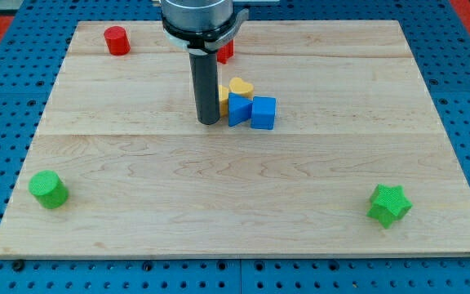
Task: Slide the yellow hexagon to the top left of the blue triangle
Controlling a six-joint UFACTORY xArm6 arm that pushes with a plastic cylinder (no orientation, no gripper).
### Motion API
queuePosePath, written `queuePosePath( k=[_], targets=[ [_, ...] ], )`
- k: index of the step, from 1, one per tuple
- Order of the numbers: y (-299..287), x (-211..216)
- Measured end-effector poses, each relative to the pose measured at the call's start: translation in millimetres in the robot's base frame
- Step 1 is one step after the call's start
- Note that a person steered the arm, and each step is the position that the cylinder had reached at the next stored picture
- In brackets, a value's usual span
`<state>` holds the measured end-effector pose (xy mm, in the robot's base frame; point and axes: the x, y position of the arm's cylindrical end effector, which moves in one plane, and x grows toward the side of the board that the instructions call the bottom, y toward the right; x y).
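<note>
The arm ends in a straight dark rod with no claw on it, so there is nothing to be apart, together or clamped. My tip (pixel 209 122) rests on the desk (pixel 219 212) a little above the desk's middle, toward the top edge.

A tight cluster of blocks sits just to the right of the rod. The blue triangle (pixel 237 109) lies directly beside my tip, so close that I cannot tell whether they touch. Pressed against the triangle's right side is a blue cube (pixel 263 113). Behind the triangle, toward the top edge, sits a yellow heart (pixel 241 86), touching the blue pair. A sliver of a second yellow block (pixel 223 95) peeks out between the rod and the triangle; this looks to be the yellow hexagon, though the rod hides most of it and its shape cannot be made out. It lies at the triangle's upper left, against the rod.

A red cylinder (pixel 117 40) stands near the desk's top left corner. Another red block (pixel 226 51) shows partly behind the arm's body near the top edge; its shape is hidden. A green cylinder (pixel 48 189) sits near the bottom left corner, and a green star (pixel 389 204) near the bottom right corner, both well apart from the cluster.
</note>
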<state>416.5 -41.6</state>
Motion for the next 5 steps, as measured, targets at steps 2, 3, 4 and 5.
queuePosePath(
  k=[2, 3, 4, 5],
  targets=[
    [-47, -21],
    [-31, -67],
    [44, -89],
    [50, -110]
  ],
)
